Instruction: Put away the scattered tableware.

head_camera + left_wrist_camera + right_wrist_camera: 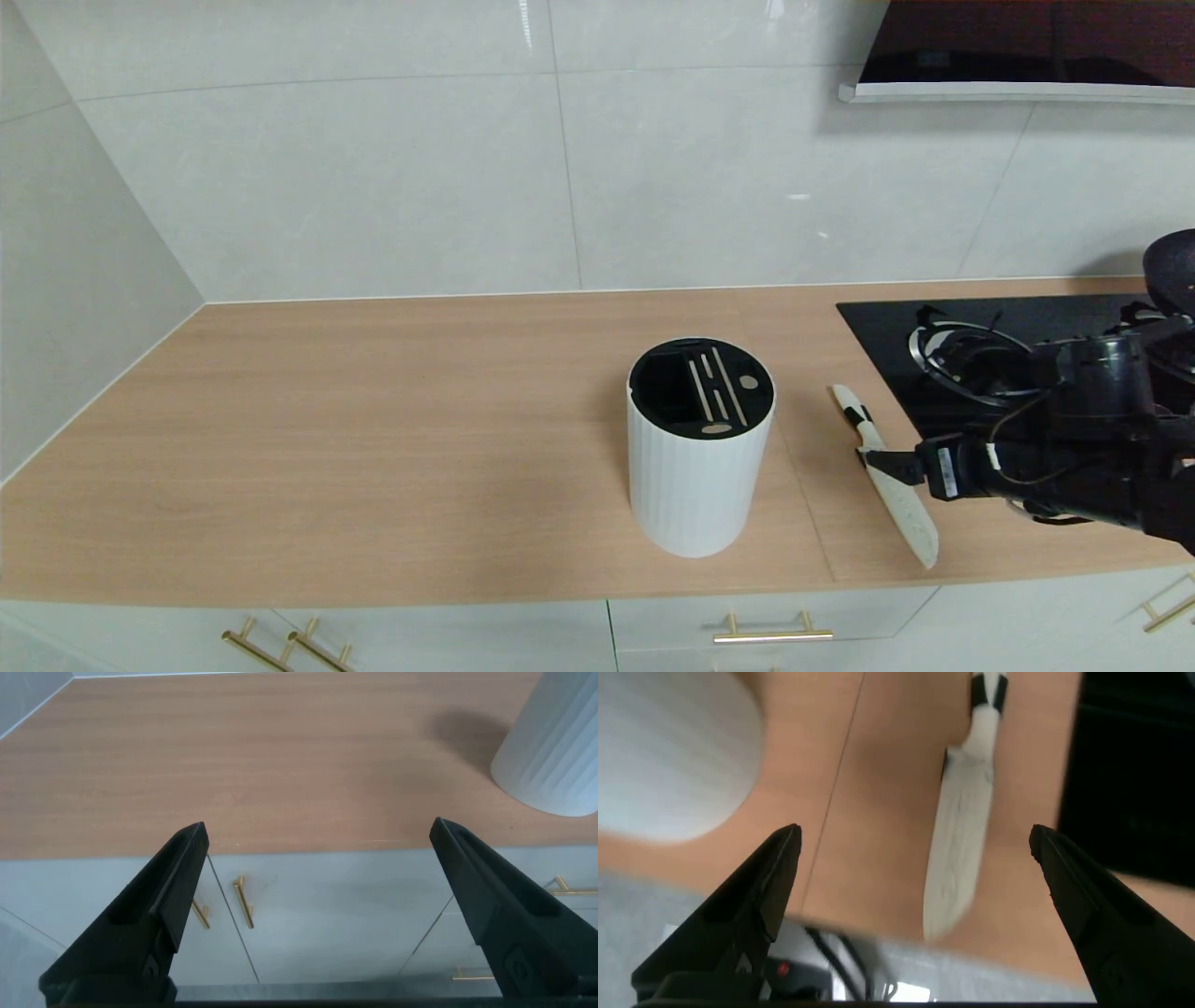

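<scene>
Along the tiled wall, a long wooden counter (373, 448) is seen. At its right end, a black stove top (887, 336) is set into it. White cupboard doors (318, 924) with gold handles (243, 901) are seen under the counter's front edge.

Near the middle of the counter, a white ribbed holder (695, 485) is stood upright. Its black top is cut with one big hole and some thin slots.

Between the holder and the stove top, a knife (906, 513) is laid flat on the counter, near the front edge. Its white handle is pointed at the wall, and its pale speckled blade is pointed at the front edge.

The right gripper (915, 845) is held low over the middle of the knife. Its fingers are spread wide, one on each side of the knife. The knife is not touched yet.

The left gripper (318, 835) is held in front of the counter, well apart from the knife. Its fingers are spread wide too.
</scene>
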